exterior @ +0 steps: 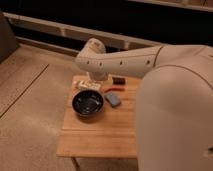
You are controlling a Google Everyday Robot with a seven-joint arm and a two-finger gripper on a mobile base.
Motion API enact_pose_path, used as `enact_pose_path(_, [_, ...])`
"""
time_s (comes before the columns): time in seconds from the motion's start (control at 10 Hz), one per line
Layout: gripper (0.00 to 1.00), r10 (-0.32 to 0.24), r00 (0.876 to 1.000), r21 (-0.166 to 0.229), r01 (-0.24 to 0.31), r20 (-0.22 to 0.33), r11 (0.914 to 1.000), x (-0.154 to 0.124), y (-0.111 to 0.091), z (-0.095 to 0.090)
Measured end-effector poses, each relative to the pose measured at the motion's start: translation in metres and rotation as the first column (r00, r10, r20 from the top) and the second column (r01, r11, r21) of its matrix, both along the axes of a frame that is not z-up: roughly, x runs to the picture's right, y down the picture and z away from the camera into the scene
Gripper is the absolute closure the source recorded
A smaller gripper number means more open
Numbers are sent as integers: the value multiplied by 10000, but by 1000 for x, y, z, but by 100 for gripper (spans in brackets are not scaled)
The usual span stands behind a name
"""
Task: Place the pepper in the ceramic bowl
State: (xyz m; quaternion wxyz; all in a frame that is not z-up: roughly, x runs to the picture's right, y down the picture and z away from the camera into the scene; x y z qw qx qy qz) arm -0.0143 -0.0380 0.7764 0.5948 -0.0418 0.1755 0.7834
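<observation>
1. Finding the pepper (112,89) flat on the counter (95,140), toward the far edge: slim, red-orange, lying roughly left to right, outside the bowl and free of any grip.
2. Noting a blue block (113,99) just in front of the pepper, turned on a diagonal, so close that contact cannot be told.
3. Noting a small black block (118,80) just behind the pepper, near the counter's far edge, apart from it.
4. Placing the ceramic bowl (76,105) to the left of the pepper and the blue block: round, dark, glossy, upright, largest of the items, with its right rim near the blue block.
5. Placing the claw (89,84) well above the far left corner of the counter, behind the bowl's far rim and to the left of the pepper, apart from it: released, jaws spread, grasping nothing.
6. Following the arm (120,62) from the claw: up to a rounded pale joint (92,50), then stretching rightward across the back of the counter, above the black block.
7. Meeting the robot's pale body (175,110) at the right, large in the view and covering the counter's right side.
8. Taking in the surroundings: light wooden slats for the counter top, speckled floor (30,100) to the left, dark wall with a pale rail (50,25) behind.
</observation>
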Motion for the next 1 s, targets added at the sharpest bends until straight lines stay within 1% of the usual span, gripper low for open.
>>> enact_pose_path(0.4, [35, -6, 10000, -2, 6, -6, 10000, 0, 0, 0])
enact_pose_path(0.5, [35, -127, 9999, -15, 127, -73, 9999, 2, 0, 0])
enact_pose_path(0.6, [35, -630, 9977, -116, 627, -262, 9980, 6, 1, -2])
enact_pose_path(0.7, [35, -1364, 9897, -279, 1352, -447, 9904, 9, 2, -5])
enact_pose_path(0.8, [35, -2090, 9766, -477, 2067, -502, 9772, 10, 4, -8])
enact_pose_path(0.9, [35, -3408, 9397, -948, 3368, -288, 9368, 11, 11, -15])
enact_pose_path(1.0, [35, -4062, 9138, -1186, 4034, 4, 9073, 9, 16, -19])
